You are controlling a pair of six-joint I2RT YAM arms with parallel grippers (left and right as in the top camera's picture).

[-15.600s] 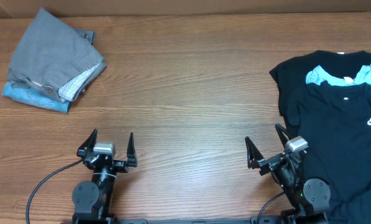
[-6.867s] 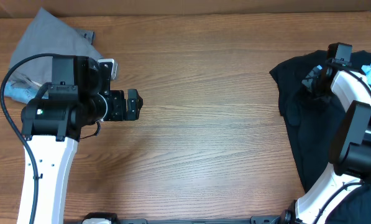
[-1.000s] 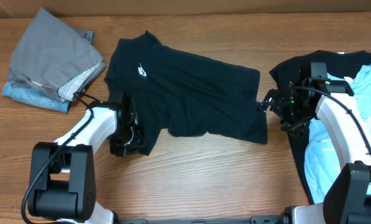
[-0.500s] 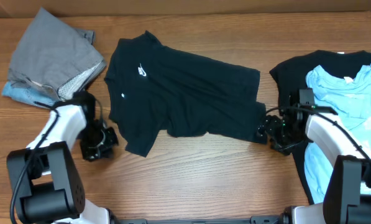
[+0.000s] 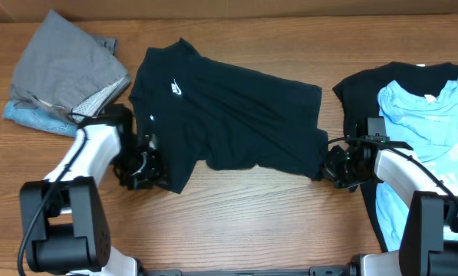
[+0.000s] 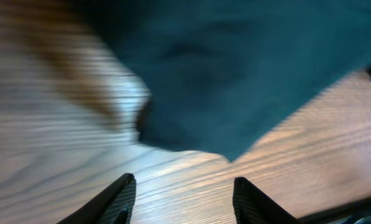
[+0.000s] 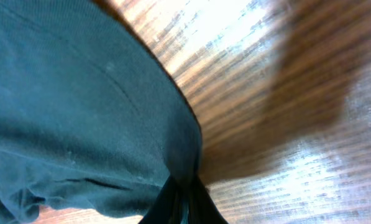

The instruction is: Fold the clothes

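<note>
Black T-shirt (image 5: 236, 115) lies spread across the middle of the wooden table (image 5: 252, 222), front up and turned sideways, with its white swoosh logo (image 5: 175, 90) toward the left end. Cloth is wrinkled and the near edge is uneven. Left gripper (image 5: 140, 165) sits low at the shirt's near-left corner, just beside the fabric. The left wrist view is blurred, but the fingers (image 6: 120, 199) stand apart with bare wood between them and the dark cloth edge lies just ahead, not gripped. Right gripper (image 5: 332, 165) is at the shirt's near-right corner. In the right wrist view its jaws are pinched together on the fabric edge (image 7: 184, 199), and a fold of dark cloth is drawn into the pinch. Far left: a folded grey shirt (image 5: 64, 69) rests on a light blue piece (image 5: 29, 116), right beside the spread shirt. Right edge: a crumpled light blue T-shirt (image 5: 424, 115) lies on another black shirt (image 5: 359, 88), just beside the right arm.
</note>
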